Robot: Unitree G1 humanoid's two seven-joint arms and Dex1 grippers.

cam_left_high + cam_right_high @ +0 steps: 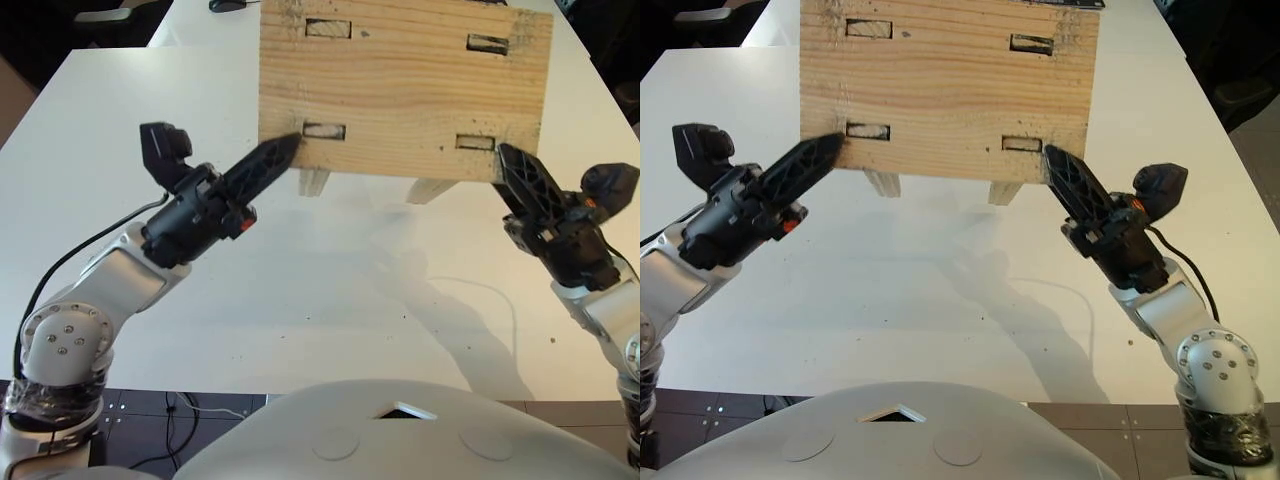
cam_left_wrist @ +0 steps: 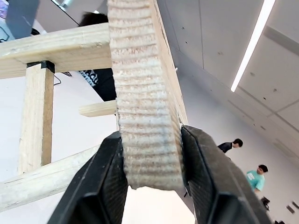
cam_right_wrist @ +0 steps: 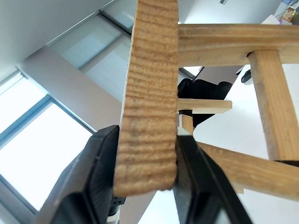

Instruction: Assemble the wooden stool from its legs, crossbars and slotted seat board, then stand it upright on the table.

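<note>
In the left eye view you had the slotted seat board tipped up, its face towards the head camera. Two legs showed under its lower edge, above the table; whether they touched it I could not tell. The left gripper pinched the near left corner and the right gripper the near right corner.

The right eye view told the same (both grips sat at the very corners, so little wood was held).

In the left wrist view the fingers were clamped on the board's edge, with a crossbar joined behind it.

In the right wrist view the pads likewise squeezed the board's thickness.

To do this step well, I judged, you needed to turn both wrists together at one pace so the board did not twist in those shallow grips. You also needed to let go only once all the legs bore on the table.
</note>
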